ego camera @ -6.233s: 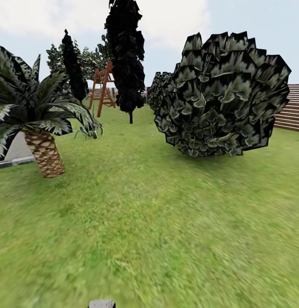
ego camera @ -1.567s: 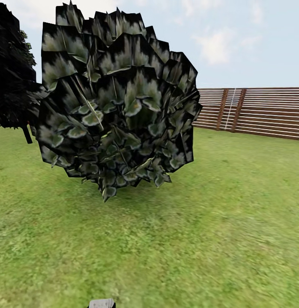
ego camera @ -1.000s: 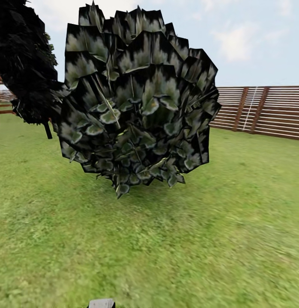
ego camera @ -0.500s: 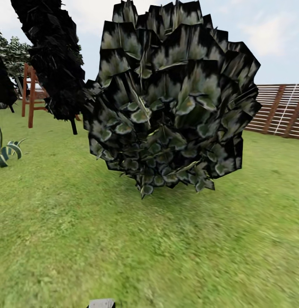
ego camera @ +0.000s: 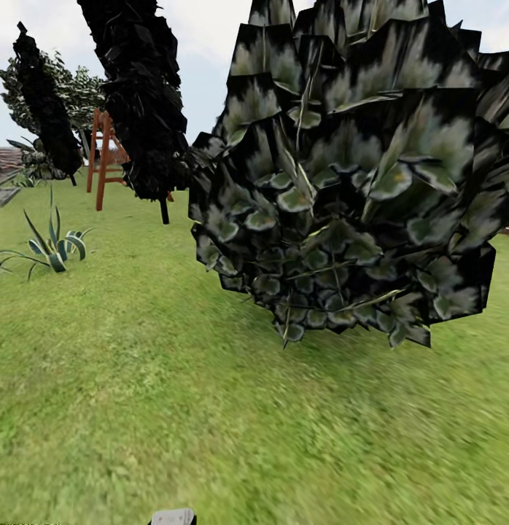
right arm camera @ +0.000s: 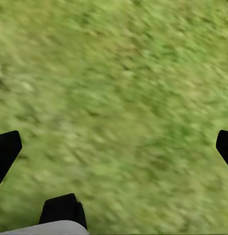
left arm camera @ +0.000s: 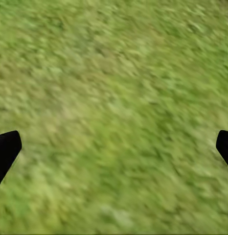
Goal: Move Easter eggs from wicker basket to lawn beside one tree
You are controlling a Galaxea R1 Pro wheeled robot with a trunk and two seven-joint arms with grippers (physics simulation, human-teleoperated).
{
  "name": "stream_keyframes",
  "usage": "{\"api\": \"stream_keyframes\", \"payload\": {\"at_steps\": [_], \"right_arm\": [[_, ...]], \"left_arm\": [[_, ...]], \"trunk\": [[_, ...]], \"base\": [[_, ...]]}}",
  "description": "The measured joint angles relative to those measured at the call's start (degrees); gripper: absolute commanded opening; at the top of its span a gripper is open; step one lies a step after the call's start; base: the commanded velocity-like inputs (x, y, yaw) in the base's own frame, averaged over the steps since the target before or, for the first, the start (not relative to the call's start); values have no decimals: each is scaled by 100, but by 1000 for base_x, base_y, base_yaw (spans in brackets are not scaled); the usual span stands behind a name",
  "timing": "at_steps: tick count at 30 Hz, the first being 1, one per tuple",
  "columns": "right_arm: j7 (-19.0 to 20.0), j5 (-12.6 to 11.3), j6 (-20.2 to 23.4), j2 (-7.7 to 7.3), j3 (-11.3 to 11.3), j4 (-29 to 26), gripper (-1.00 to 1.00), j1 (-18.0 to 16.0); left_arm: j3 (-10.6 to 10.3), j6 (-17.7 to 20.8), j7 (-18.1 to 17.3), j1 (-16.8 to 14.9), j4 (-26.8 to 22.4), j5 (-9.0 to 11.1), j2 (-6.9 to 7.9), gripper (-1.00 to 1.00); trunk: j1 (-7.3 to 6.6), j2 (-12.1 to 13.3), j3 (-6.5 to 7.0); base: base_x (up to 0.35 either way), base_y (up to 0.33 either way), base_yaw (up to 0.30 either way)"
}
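The lawn (ego camera: pixel 174 394) stretches ahead of me in the head view, and blurred grass runs under both wrist cameras. The Easter eggs and the wicker basket are out of view. My left gripper (left arm camera: pixel 114 147) is open, its dark fingertips (left arm camera: pixel 6 149) far apart over bare lawn (left arm camera: pixel 114 98) with nothing between them. The right gripper (right arm camera: pixel 114 147) is open too, its fingertips (right arm camera: pixel 6 149) wide apart over the lawn (right arm camera: pixel 124 88), holding nothing.
A big round dark-leaved bush (ego camera: pixel 349 182) stands close ahead on the right. A dark thin-trunked tree (ego camera: pixel 141 95) rises behind it to the left, with a red wooden frame (ego camera: pixel 105 157) beyond. A spiky agave (ego camera: pixel 54 244) sits far left. Open grass lies ahead left.
The whole head view has swung: the bush has slid right and grown larger, the fence has left the picture, and the dark trees, red frame and agave have come further in at left.
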Motion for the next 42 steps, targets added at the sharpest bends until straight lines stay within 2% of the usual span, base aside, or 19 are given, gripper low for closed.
{"api": "stream_keyframes", "payload": {"at_steps": [26,42], "right_arm": [[0,8,-1,0,4,8,100,0],[-2,8,-4,0,8,7,100,1]], "left_arm": [[5,-1,0,0,-6,0,0,100],[5,-1,0,-1,-7,0,0,100]], "trunk": [[0,0,-107],[0,0,-189]], "base": [[287,172,266],[308,125,199]]}}
